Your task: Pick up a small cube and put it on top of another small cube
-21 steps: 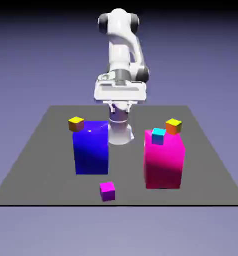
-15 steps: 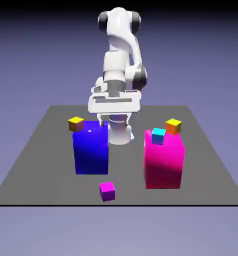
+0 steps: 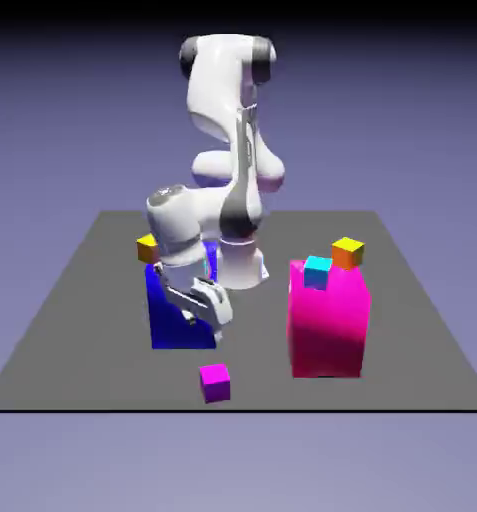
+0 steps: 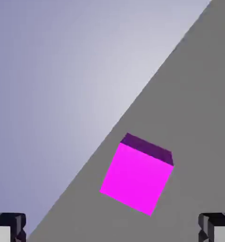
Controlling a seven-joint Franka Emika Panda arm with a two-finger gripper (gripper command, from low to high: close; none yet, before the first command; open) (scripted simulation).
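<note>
Grey bench (image 3: 72, 330) under a blue-violet backdrop carries the small cube (image 3: 215, 382), alone near the front edge. It lies below and just ahead of the tool (image 3: 195, 312), apart from it; in the hand view the small cube (image 4: 137, 174) sits centred between the fingertips (image 4: 219, 227), rotated relative to them. Tool jaws stand fully apart, holding nothing. Beyond the tool, the cyan cube (image 3: 317, 271) tops the pink block (image 3: 328, 325).

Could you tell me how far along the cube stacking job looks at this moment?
Nothing is stacked yet. The tiny bright magenta cube sits on the grey table, untouched. The open gripper is aimed at it. Grasping, lifting and placing it on another small cube all remain.
</note>
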